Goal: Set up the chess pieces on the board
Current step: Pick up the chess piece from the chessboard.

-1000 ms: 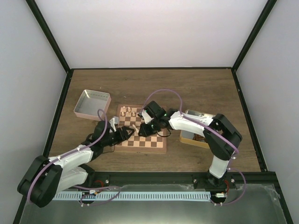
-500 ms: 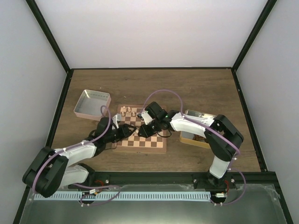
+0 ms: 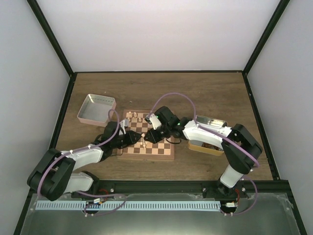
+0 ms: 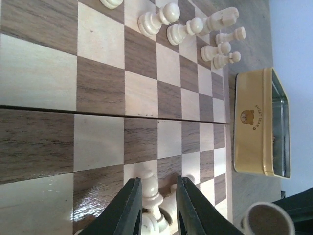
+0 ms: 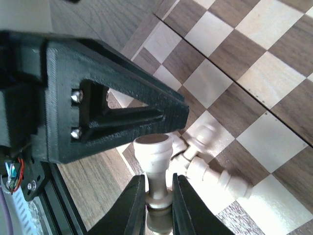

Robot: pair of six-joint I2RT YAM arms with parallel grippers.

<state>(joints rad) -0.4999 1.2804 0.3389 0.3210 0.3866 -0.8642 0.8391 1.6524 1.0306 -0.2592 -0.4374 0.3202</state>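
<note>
1. Two robot arms meet low over the board (image 3: pixel 164 152), a checked wooden square lying near the middle of the brown desk (image 3: pixel 205 93), as seen from overhead.
2. The right pincer (image 5: pixel 157 177) is clamped on a cream chessman (image 5: pixel 152 147). The narrow stem is pinched between its two fingers, and the flat round end points out past the fingertips, above the board.
3. The left pincer (image 4: pixel 158 180) stands narrow, close over the squares, with nothing between its dark fingers (image 4: pixel 129 205). The chessman seen past them lies on the board. Another pale piece lies just beside it, beyond the fingers.
4. From the right wrist, one black triangular finger of the left pincer shows just beside the round end of the cream chessman. A few toppled chessmen (image 5: pixel 215 176) lie on their sides on the squares beneath, touching one another.
5. A group of standing chessmen (image 3: pixel 133 116) occupies the far-left edge of the board, apart from both pincers.
6. A yellow tin (image 3: pixel 203 148) sits on the desk just beside the board's right edge, partly under the right arm.
7. A shallow pale tray (image 3: pixel 93 119) rests on the desk off the board's far-left corner, not touching it.
</note>
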